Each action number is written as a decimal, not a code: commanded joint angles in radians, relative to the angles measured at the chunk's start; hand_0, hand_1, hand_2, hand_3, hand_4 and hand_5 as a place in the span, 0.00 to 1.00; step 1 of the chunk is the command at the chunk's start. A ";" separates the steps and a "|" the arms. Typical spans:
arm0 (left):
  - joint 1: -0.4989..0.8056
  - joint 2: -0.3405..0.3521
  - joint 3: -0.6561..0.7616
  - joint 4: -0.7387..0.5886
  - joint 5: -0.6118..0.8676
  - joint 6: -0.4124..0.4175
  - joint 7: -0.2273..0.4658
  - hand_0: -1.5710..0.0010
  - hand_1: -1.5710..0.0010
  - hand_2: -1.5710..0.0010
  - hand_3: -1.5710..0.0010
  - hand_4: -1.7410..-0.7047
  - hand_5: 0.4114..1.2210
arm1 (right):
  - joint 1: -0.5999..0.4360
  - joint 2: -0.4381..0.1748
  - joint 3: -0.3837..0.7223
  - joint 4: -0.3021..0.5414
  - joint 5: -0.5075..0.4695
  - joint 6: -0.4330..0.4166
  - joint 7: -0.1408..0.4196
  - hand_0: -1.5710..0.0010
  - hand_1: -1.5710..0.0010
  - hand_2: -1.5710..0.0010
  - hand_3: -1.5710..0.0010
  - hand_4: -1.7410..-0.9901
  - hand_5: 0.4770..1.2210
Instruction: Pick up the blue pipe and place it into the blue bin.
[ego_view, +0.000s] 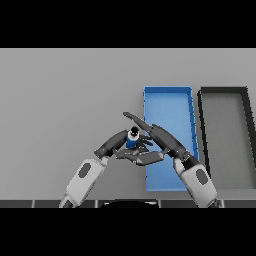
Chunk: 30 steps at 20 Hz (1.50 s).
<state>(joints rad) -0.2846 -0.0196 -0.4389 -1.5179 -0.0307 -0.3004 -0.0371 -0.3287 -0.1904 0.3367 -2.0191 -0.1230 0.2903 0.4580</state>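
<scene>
The blue pipe (132, 141) stands roughly upright with a pale end on top, just left of the blue bin (169, 102), near its front half. My right hand (162, 139) comes in from the lower right and is open around the pipe: the thumb lies below it, and one finger points straight up-left. My left hand (114, 144) reaches in from the lower left with its fingers curled round the pipe. Its palm is at the pipe's left side. The pipe's lower part is hidden by the fingers.
A dark grey bin (202, 120) stands right beside the blue bin, on its right. Both bins run from mid-table toward the front edge. Bare grey table stretches to the left and behind the hands.
</scene>
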 joint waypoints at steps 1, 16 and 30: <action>-0.002 0.005 0.008 -0.001 -0.006 0.001 0.008 0.00 0.00 0.00 0.00 0.26 1.00 | -0.020 -0.001 -0.009 0.008 -0.014 0.004 0.009 0.99 0.98 0.95 1.00 0.73 0.07; 0.031 -0.039 0.042 -0.012 -0.019 -0.047 0.017 0.00 0.00 0.00 0.05 0.03 1.00 | -0.128 0.083 0.042 0.147 -0.037 0.020 -0.017 0.12 0.12 0.11 0.20 0.12 0.61; 0.029 -0.020 0.061 -0.027 -0.118 -0.094 -0.018 0.52 0.56 0.58 0.62 0.44 1.00 | -0.122 0.091 0.074 0.136 0.010 -0.053 -0.058 0.01 0.01 0.00 0.01 0.01 0.98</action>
<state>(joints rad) -0.2561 -0.0393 -0.3775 -1.5447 -0.1513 -0.3972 -0.0565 -0.4504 -0.0993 0.4107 -1.8831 -0.1147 0.2377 0.3993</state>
